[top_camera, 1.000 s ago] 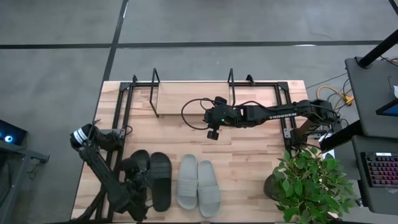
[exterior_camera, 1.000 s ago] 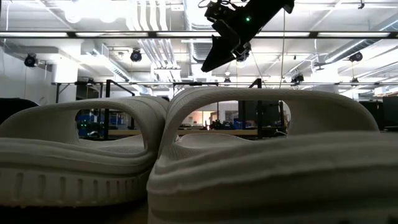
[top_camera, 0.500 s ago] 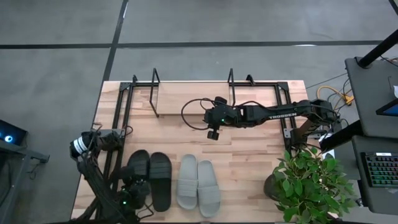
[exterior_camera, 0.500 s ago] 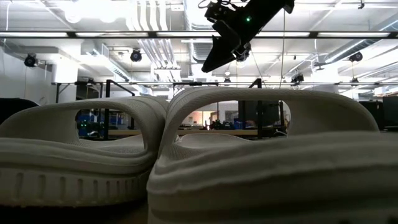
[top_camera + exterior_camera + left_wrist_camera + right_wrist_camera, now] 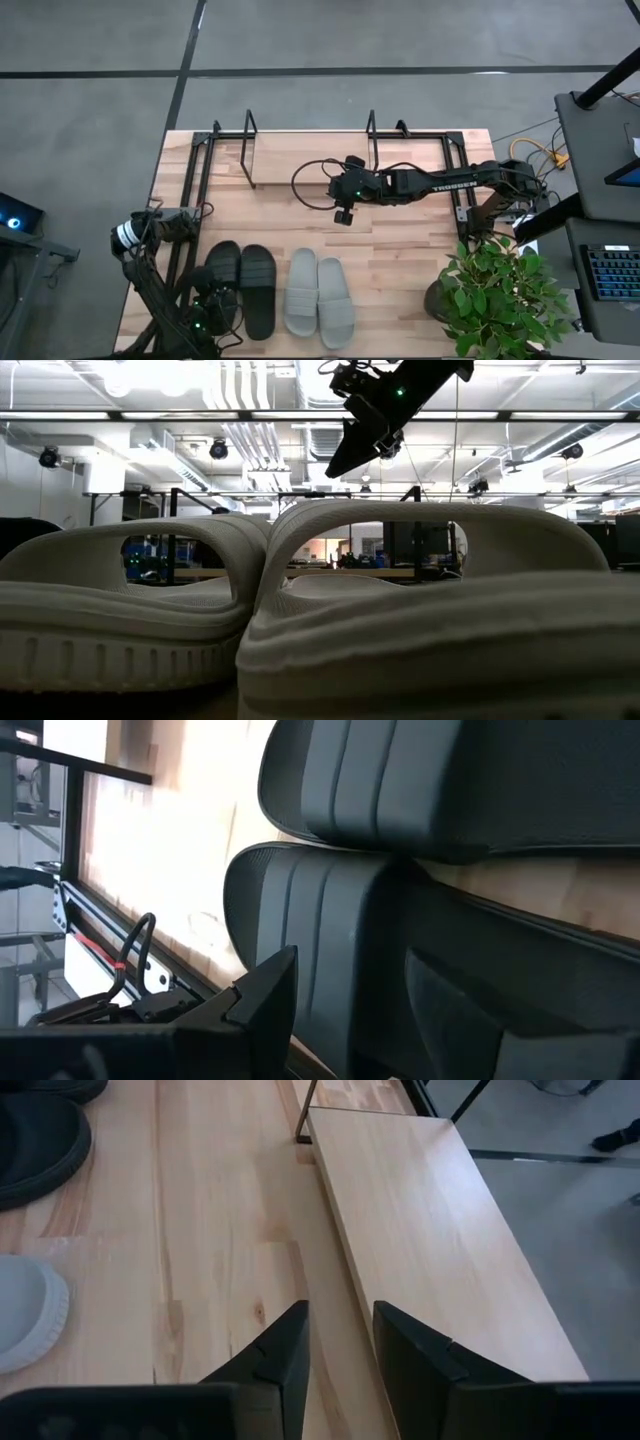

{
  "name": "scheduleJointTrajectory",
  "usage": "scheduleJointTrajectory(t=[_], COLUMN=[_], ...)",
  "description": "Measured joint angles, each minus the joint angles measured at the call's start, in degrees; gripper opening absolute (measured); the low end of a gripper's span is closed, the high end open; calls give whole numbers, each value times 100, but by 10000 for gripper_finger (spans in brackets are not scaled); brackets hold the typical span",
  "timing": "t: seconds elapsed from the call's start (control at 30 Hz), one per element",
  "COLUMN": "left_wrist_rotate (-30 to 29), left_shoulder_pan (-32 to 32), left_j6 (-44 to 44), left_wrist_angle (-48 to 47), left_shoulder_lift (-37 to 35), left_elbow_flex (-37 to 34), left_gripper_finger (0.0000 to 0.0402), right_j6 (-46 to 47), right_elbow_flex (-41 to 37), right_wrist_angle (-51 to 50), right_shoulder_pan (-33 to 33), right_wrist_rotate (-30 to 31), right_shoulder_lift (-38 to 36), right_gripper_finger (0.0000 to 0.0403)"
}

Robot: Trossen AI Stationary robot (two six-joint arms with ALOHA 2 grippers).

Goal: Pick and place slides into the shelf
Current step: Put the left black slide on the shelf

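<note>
1. The slides sit in a row at the near edge of the table [image 5: 400, 260] — a matte black pair [image 5: 243, 285] on the left, a light grey pair [image 5: 318, 293] beside it, each with one wide strap and an open toe. From table height, the grey straps arch up ribbed and thick.
2. Count: four slides, two black and two grey; one shelf [image 5: 310, 158], a black wire frame with upright loops and a pale board, at the far edge and well apart from the slides.
3. The left gripper [image 5: 208, 312] is still above the outer black slide, its fingers part open and not yet around the strap.
4. The right gripper [image 5: 342, 214] hangs above the table just in front of the shelf board, fingers [image 5: 285, 1345] a narrow gap apart, holding nothing.
</note>
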Motion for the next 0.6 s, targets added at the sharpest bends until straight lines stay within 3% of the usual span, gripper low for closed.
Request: scheduleJointTrajectory(t=[0.2, 0.6], left_wrist_rotate=[438, 455], left_shoulder_pan=[-2, -7], left_j6=[-2, -7], left_wrist_angle=[74, 324], left_shoulder_lift=[0, -4], left_elbow_flex=[-299, -809], left_gripper_finger=[171, 171], right_j6=[0, 1], right_elbow_flex=[0, 0], right_wrist_angle=[-26, -39], right_shoulder_pan=[0, 0], right_wrist_rotate=[0, 0], right_shoulder_lift=[2, 2], right_gripper_finger=[100, 100])
